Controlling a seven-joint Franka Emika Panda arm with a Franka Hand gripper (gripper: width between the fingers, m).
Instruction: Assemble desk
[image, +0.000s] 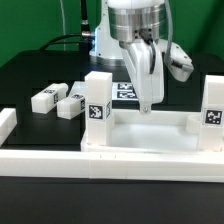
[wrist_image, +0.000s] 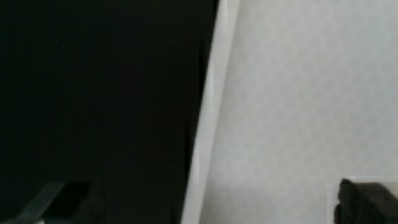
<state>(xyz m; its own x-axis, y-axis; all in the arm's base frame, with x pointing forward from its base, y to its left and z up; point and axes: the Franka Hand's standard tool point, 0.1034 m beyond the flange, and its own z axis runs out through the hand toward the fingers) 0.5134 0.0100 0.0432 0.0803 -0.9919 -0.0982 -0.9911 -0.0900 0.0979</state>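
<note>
Behind the claw (image: 147, 106), only a sliver of marker board (image: 125, 92)

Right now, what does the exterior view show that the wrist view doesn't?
Only the exterior view: two upright tagged legs at the desk panel, two loose legs lying on the table, and the marker board. Only the wrist view: both fingertips close up, spread wide, nothing between. Both: the open gripper over a white edge, apparently the panel's, beside the black table.
</note>
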